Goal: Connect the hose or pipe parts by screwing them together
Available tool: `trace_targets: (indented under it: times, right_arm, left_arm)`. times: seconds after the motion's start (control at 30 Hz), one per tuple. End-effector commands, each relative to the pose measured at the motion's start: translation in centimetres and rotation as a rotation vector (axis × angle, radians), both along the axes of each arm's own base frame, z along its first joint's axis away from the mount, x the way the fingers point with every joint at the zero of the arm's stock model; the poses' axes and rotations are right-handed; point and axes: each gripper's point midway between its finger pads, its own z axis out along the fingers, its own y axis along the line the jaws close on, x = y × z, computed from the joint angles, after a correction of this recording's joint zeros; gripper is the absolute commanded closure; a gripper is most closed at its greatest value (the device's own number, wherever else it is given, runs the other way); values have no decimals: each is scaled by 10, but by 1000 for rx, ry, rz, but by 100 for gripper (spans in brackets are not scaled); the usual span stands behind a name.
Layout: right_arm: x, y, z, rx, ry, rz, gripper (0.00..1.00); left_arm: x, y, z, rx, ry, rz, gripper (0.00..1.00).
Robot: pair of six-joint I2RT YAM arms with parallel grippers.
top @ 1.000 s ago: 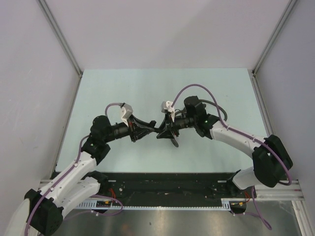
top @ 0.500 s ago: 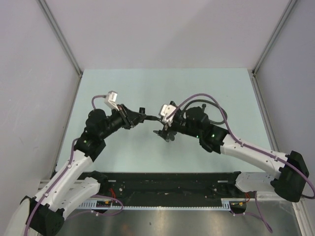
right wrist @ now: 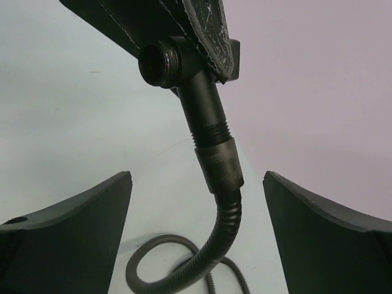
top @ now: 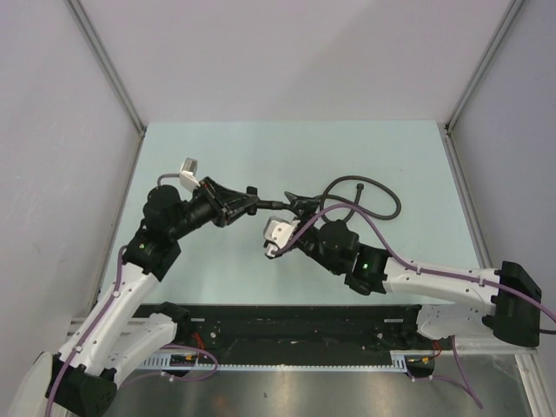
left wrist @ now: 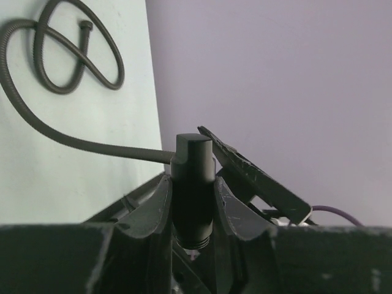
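Hose [right wrist: 225, 236] joint held up above the surface [top: 217, 148].
From its coil on the surface the hose runs up to a black fitting [right wrist: 199, 101] clamped in the left gripper [left wrist: 193, 202]. The right gripper [right wrist: 196, 177], fingers wide and empty, flanks the knurled collar [right wrist: 219, 162] lengthwise.

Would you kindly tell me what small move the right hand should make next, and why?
Probably close the right hand on the hose's knurled collar to turn it: that hand is open and straddles the collar, while the left hand clamps the black fitting that the collar joins.
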Motion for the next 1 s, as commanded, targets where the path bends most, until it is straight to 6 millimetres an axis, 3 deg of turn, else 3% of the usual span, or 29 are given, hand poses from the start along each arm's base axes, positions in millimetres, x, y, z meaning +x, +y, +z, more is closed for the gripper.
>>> trace_targets:
  times: [0.0,0.13,0.23,0.27,0.37,0.47,0.53,0.63,0.67,0.7,0.73,0.77,0.83,0.87,0.97]
  right_arm:
    - [9,-1,29,21,-152,-88,11]
    - [4,6,29,-6,-195,-76,25]
    - [2,11,29,-6,-208,-63,52]
    - [1,13,28,-8,-204,-57,69]
    - [-6,19,24,-1,-174,-2,87]
    - [-17,29,11,-16,-86,96,100]
    - [-22,36,7,14,15,175,100]
    - [-26,35,-7,37,186,292,100]
    - [-36,38,-13,38,250,375,100]
    - [-37,36,-14,50,289,408,100]
    - [-25,28,-19,78,358,394,100]
    - [-37,30,-23,74,409,488,100]
    - [-28,22,-26,99,475,506,100]
    - [-38,22,-30,106,547,590,100]
    - [-42,14,-34,155,713,704,100]
  left_arm:
    - [-18,-2,46,-149,9,-42,100]
    - [-21,-2,43,-164,38,-48,100]
    - [-25,-3,46,-174,45,-66,100]
    - [-26,-4,45,-171,46,-72,100]
    - [-27,-7,37,-132,25,-101,100]
    - [-24,-13,11,-51,12,-161,100]
    - [-22,-20,-14,-8,49,-215,100]
    - [-15,-23,-31,108,-71,-253,100]
    - [-12,-22,-37,160,-132,-255,100]
    - [-9,-21,-40,190,-183,-255,100]
    - [-8,-20,-41,222,-243,-259,100]
    - [-8,-20,-44,276,-341,-276,100]
    - [-14,-24,-40,271,-536,-325,100]
    - [-23,-25,-35,277,-661,-352,100]
    - [-31,-24,-35,342,-938,-351,100]
